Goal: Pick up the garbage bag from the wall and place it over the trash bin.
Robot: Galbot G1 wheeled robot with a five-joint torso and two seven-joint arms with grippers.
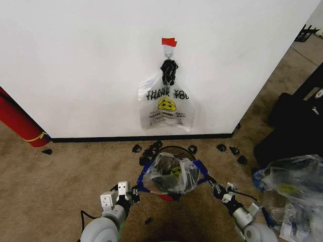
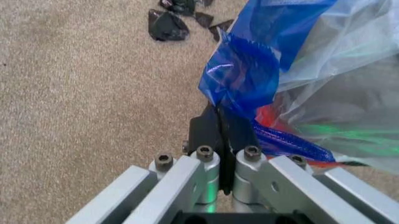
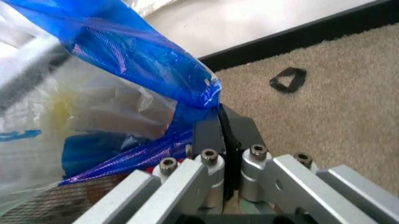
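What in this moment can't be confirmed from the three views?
- Head view: the trash bin is mostly covered by the garbage bag; how far down the bag reaches is hidden.
- Head view: the contents showing through the bag are too small to identify.
- Wrist views: left gripper and right gripper are shut on blue handle strips; the film hides the bin's rim.

The head camera looked forward and down from above at the wall [image 1: 75,60], the carpet and the trash bin [image 1: 171,174] below. Each wrist camera sat close behind its own hand, left hand [image 2: 219,122] and right hand [image 3: 223,127], facing the garbage bag [image 1: 174,171] that all three views shared.
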